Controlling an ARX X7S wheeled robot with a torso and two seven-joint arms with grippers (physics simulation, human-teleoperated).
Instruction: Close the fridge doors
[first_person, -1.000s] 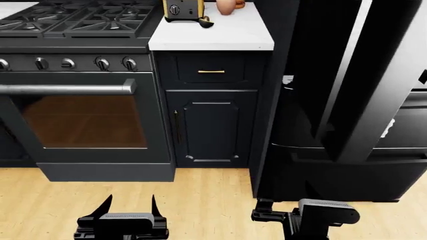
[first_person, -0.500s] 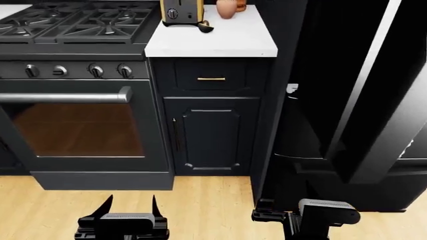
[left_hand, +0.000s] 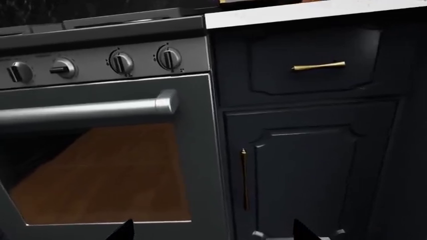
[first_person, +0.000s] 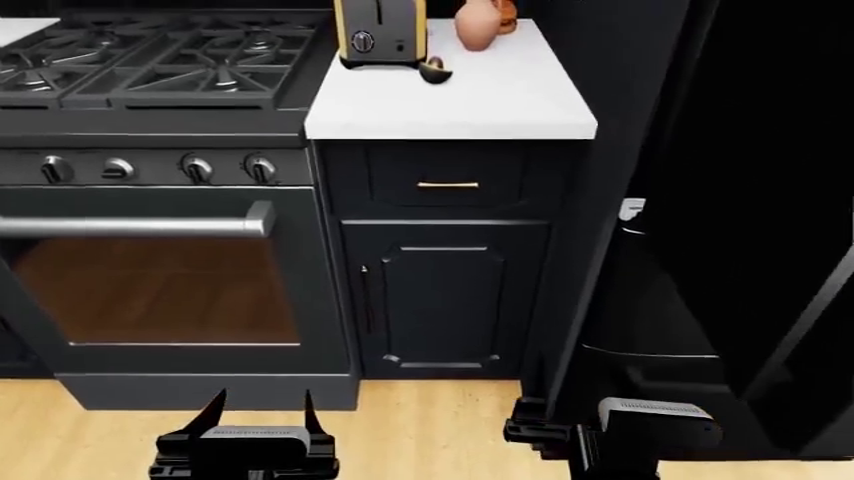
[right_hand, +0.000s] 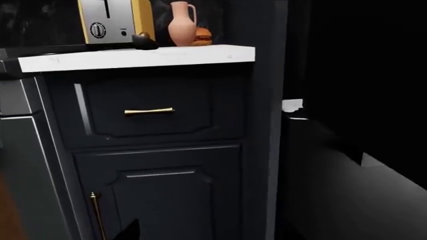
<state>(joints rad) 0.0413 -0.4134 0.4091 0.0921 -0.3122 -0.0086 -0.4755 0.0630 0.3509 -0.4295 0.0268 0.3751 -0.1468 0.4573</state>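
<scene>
At the right of the head view, one of the fridge doors (first_person: 754, 150) stands open, a tall glossy black slab swung out toward me. Between it and the fridge's black side wall (first_person: 587, 200) a small white bit of lining (first_person: 631, 210) shows. The right wrist view has the same white bit (right_hand: 291, 105) beside the fridge's dark opening. The second door I cannot make out. My left gripper (first_person: 259, 408) hangs low over the floor in front of the oven, open and empty. My right gripper (first_person: 525, 432) is low before the fridge's corner, open and empty; only one fingertip (right_hand: 128, 230) shows against the dark.
A black gas range with an oven door (first_person: 160, 290) and bar handle (first_person: 134, 225) fills the left. A dark cabinet (first_person: 441, 290) with brass handles carries a white counter (first_person: 454, 95) holding a toaster (first_person: 379, 32) and a vase (first_person: 478, 24). A black freezer drawer (first_person: 654, 370) sits low. Wood floor (first_person: 427, 430) lies below.
The head view has moved closer to the cabinet and fridge; range, counter and door now sit lower and larger in view. Both grippers keep their places at the bottom of the view.
</scene>
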